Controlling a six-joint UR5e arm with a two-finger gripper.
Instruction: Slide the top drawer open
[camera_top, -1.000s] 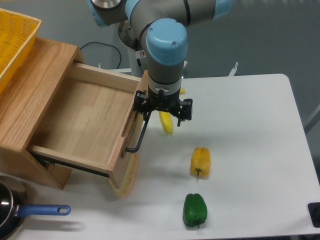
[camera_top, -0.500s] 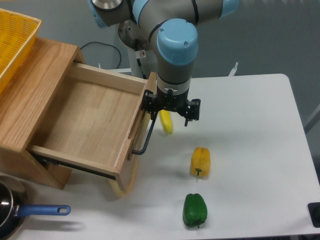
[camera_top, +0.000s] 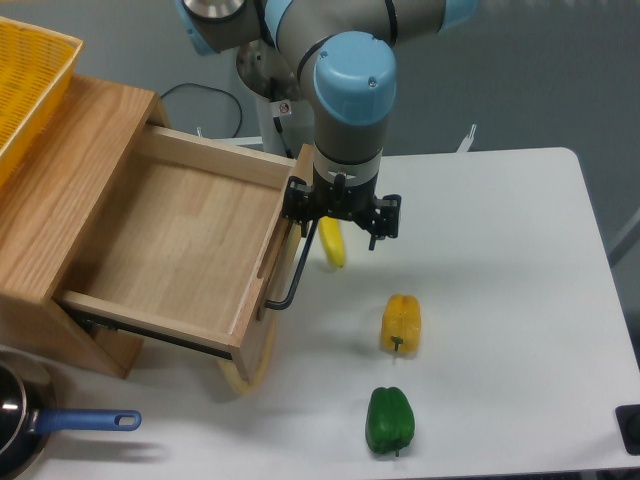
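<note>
Light-oak wooden top drawer (camera_top: 175, 240) is standing far out of its wooden cabinet (camera_top: 60, 180), so its plain wooden inside is showing fully. One long black metal bar handle (camera_top: 290, 265) is sitting on the front panel of the drawer, which is facing the white table (camera_top: 500, 260).

One grey and light-blue robot arm (camera_top: 350, 90) is reaching down from above. Its black two-finger gripper (camera_top: 342, 215) is hanging just beside the upper end of the bar handle. One finger (camera_top: 297, 208) is sitting close to the handle and the other finger (camera_top: 385, 218) is standing apart to the right. The fingers are spread wide and they are grasping nothing. Whether the near finger is touching the handle I cannot tell.

Three yellow or green foods are lying on the table: one yellow banana (camera_top: 332, 245) partly behind the gripper, one yellow bell pepper (camera_top: 401, 322) and one green bell pepper (camera_top: 390, 420) nearer the front edge. The two peppers are lying near each other but apart.

One yellow mesh basket (camera_top: 25, 75) is resting on top of the cabinet at the left edge. One dark pan with a blue handle (camera_top: 70, 422) is sitting at the bottom left corner. One round pale wooden board (camera_top: 262, 360) is showing partly under the front of the drawer.
</note>
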